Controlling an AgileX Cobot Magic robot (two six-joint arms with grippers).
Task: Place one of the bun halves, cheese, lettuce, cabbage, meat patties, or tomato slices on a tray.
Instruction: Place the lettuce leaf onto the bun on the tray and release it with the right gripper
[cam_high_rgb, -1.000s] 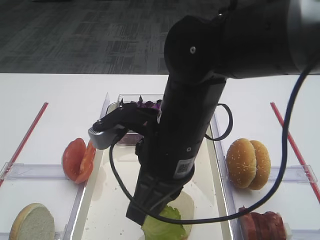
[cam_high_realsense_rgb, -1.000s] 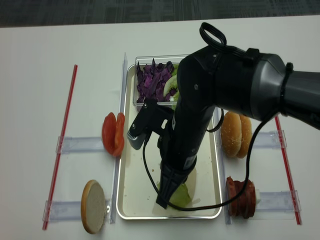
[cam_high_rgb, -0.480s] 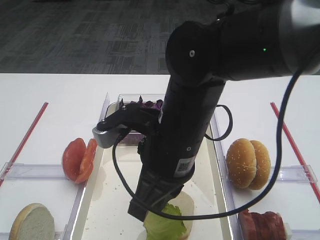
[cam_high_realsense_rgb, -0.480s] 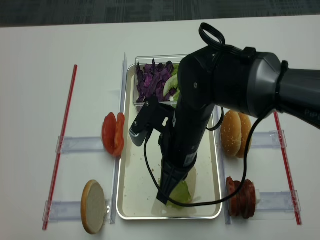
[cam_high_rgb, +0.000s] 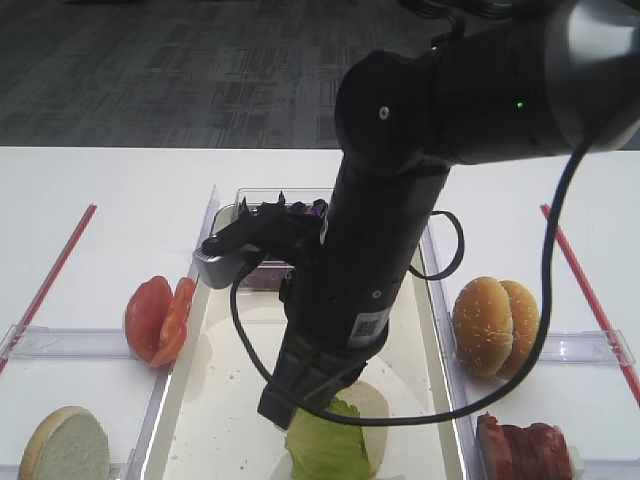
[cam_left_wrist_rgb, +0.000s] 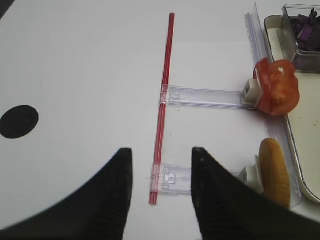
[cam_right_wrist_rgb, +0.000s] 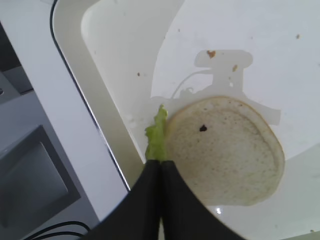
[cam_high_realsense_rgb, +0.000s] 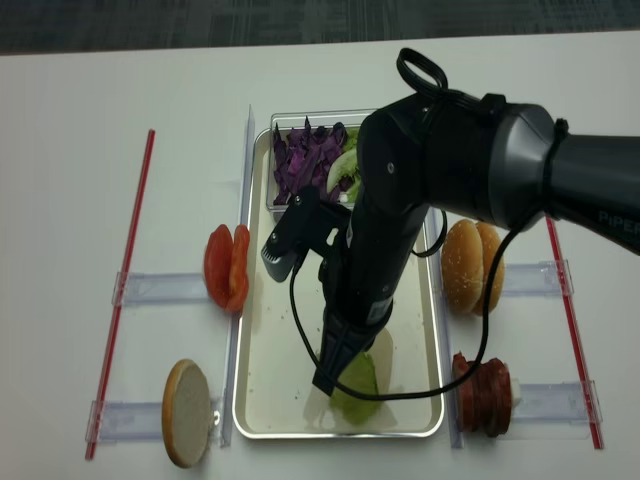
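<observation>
1. The right fingers (cam_right_wrist_rgb: 161, 167) are pressed together and pinch the edge of a lettuce (cam_high_rgb: 327, 447) leaf; the leaf hangs just below their tips.
2. The step in hand seems to be the placing of the lettuce: the leaf is carried over a bun half (cam_right_wrist_rgb: 225, 156) that lies cut face up on the tray (cam_high_realsense_rgb: 258, 300).
3. In the wrist view the fingertips stand at the rim of the bun half, not over its middle. The next move, I think, calls for a small shift toward the middle of the bun half, then lowering and opening the fingers.
4. On one side of the fingers the raised rim of the tray is near, so there is little room that way. Toward the bun half and beyond it the tray floor is bare and gives free room.
5. Far ahead of the fingers, at the other end of the tray, stands a clear tub with the cabbage (cam_high_realsense_rgb: 303, 158), well apart.
6. The tomato slices (cam_high_rgb: 157, 318) and the meat patties (cam_high_realsense_rgb: 484, 393) stay outside the tray, on the bench.
7. The left fingers (cam_left_wrist_rgb: 161, 192) are spread apart and hold nothing, above the bench away from the tray.
</observation>
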